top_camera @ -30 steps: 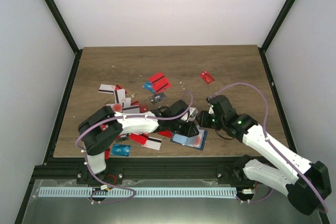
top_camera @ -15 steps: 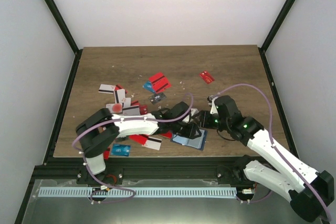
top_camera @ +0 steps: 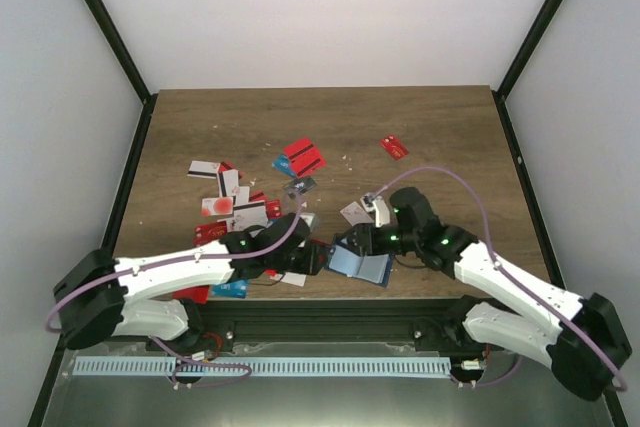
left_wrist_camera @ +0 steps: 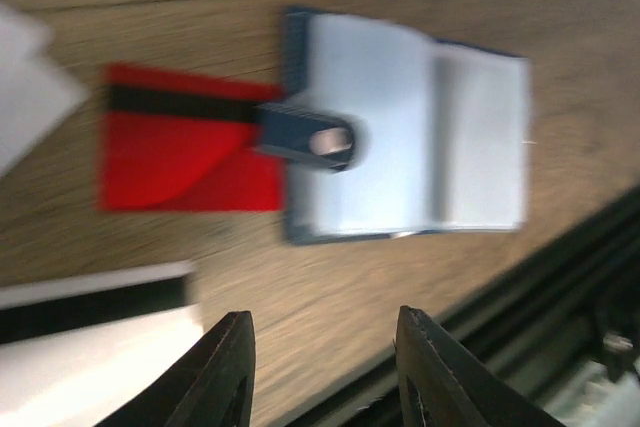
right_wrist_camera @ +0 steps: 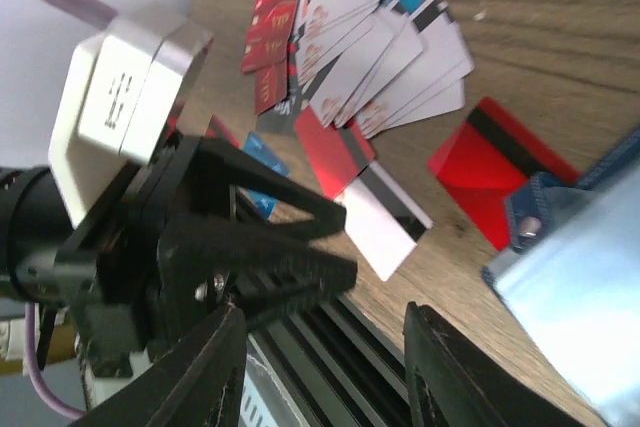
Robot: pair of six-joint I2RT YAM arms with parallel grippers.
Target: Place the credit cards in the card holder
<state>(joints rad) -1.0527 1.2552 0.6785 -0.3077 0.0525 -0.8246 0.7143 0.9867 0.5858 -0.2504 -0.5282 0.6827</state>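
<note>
Cards [top_camera: 238,205] lie scattered red, white and blue over the left middle of the worktop [top_camera: 450,137], and neither arm is carrying one. My left claw [left_wrist_camera: 322,332] hangs with jaws apart and empty, just short of the holder [left_wrist_camera: 410,147]. The holder lies spread open near the front edge, pale blue inside with a navy rim, its tab resting on a red card [left_wrist_camera: 185,152]. My right claw [right_wrist_camera: 325,319], just beside the holder, is likewise parted and holds nothing. I judge we're between cards: next I must pinch one thin edge and slide it flat into a pocket.
</note>
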